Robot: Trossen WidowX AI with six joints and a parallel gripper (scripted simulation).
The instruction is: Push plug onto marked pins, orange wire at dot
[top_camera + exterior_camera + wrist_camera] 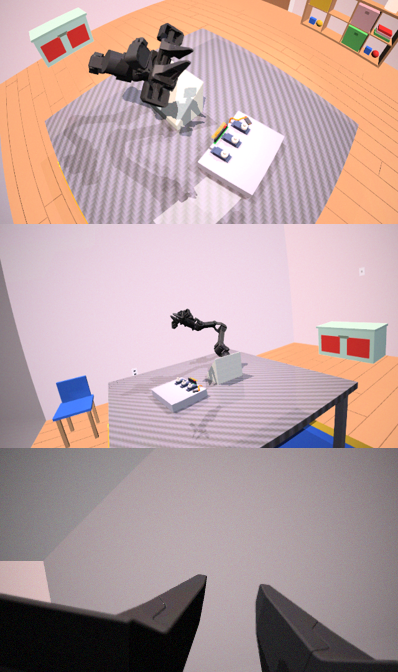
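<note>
The gripper [191,56] [172,316] [232,581] is open with a narrow gap and nothing between its fingers. It is high above the table, well away from the plug. The dark plug [247,121] [196,391] lies on top of the pale holder [260,152] [174,396], beside the endmost of three blue servos [231,140] [183,384]. Its orange lead [237,119] [199,387] curves around that servo. The yellow pin row [219,130] [193,379] is along one holder edge, with green and red beside it. The dot and single pins are too small to make out.
A cream wedge-shaped block [196,81] [229,369] stands on the table [280,102] [264,398], between the arm's base and the holder. In the top view it is partly hidden below the gripper. The wrist view shows only walls behind the fingers.
</note>
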